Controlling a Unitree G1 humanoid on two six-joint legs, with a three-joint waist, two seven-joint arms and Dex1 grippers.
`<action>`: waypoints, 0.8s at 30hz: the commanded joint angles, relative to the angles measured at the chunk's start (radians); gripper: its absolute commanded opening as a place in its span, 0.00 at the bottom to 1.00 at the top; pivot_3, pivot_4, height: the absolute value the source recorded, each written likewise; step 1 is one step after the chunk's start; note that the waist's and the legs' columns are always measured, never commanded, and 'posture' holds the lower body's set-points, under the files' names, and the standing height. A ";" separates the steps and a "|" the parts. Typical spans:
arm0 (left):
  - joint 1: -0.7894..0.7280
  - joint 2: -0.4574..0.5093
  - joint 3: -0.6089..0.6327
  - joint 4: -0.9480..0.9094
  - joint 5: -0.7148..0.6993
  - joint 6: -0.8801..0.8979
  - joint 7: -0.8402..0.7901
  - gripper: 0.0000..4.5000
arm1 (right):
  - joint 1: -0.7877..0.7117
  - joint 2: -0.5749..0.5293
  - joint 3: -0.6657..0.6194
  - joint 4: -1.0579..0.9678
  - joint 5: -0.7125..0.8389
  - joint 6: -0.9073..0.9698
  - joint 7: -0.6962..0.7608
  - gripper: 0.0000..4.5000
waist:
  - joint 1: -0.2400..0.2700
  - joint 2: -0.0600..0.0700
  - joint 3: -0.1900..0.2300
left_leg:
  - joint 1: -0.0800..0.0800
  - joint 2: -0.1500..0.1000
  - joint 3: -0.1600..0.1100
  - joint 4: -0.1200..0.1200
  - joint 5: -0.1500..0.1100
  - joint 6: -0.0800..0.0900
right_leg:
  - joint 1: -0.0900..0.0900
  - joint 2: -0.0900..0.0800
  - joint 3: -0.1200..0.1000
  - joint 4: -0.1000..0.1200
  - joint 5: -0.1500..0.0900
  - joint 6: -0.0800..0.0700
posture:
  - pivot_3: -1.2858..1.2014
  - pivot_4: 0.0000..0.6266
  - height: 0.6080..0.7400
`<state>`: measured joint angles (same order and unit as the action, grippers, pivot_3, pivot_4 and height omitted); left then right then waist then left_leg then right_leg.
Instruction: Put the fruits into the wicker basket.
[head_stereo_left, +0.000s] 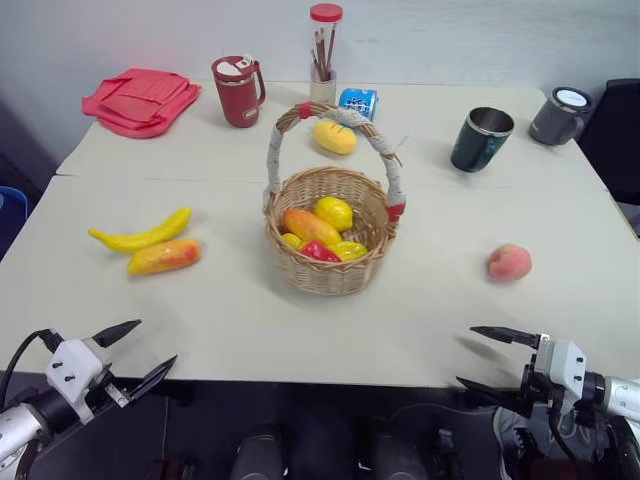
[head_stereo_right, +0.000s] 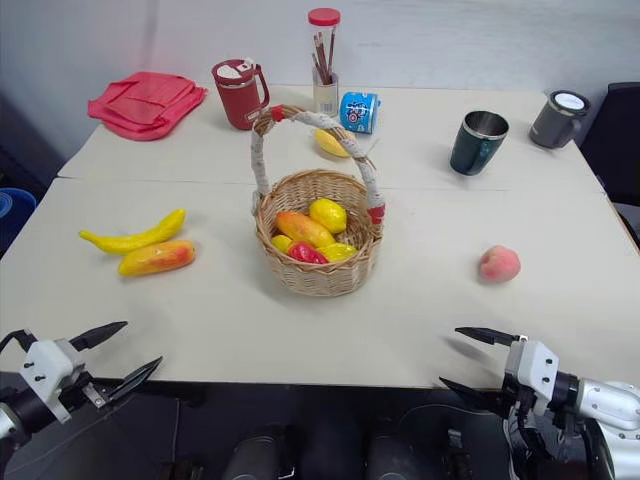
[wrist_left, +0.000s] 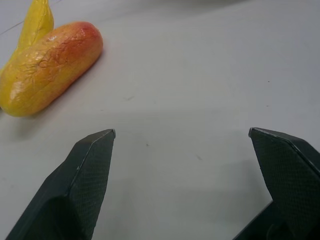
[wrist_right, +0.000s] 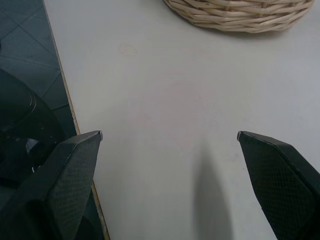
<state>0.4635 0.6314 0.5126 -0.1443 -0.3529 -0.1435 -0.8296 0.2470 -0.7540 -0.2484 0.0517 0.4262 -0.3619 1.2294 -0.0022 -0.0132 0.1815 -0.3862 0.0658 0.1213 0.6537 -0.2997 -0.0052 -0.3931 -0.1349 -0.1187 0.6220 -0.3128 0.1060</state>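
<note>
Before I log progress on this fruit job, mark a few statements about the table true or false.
1. The banana lies in the wicker basket. False: it is on the table, on the robot's left.
2. The peach sits on the table, outside the basket. True.
3. The left hand holds the mango. False: it is open and empty.
4. The right hand is open. True.

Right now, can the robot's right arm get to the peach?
Probably yes. The peach lies alone on the table, on the right, with bare tabletop between it and the right gripper, whose jaws stand open. The wicker basket stands off to the side.
</note>
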 joint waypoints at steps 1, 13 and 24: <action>0.023 -0.001 0.039 -0.030 -0.019 -0.010 -0.002 1.00 | -0.011 -0.015 -0.023 -0.014 0.021 0.011 0.003 0.99 | 0.000 0.000 0.000 | 0.000 0.000 0.000 0.000 0.000 0.000 | 0.000 0.000 0.000 0.000 0.000 0.000 | 0.52 0.24 1.00; 0.056 0.107 0.078 -0.030 -0.139 0.160 -0.142 1.00 | -0.015 0.067 0.020 -0.147 0.113 0.054 0.039 0.99 | 0.000 0.000 0.000 | 0.000 0.001 0.000 0.001 -0.001 -0.001 | 0.000 0.002 0.001 0.001 0.000 -0.001 | 0.52 0.24 1.00; -0.184 0.481 0.141 0.202 -0.191 0.465 -0.279 1.00 | -0.211 0.134 0.078 -0.583 0.281 0.356 -0.249 0.99 | 0.014 -0.001 -0.001 | -0.001 0.002 -0.001 0.003 -0.001 -0.003 | -0.003 0.004 0.000 0.005 -0.003 -0.006 | 0.52 0.24 1.00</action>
<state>0.3202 1.0690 0.6789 0.0232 -0.5674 0.3264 -1.0793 0.0393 -0.6252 -0.1636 -0.4869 0.7024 -0.0119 1.0038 0.0123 -0.0144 0.1809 -0.3876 0.0683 0.1199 0.6560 -0.3010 -0.0091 -0.3976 -0.1307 -0.1185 0.6269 -0.3159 0.1002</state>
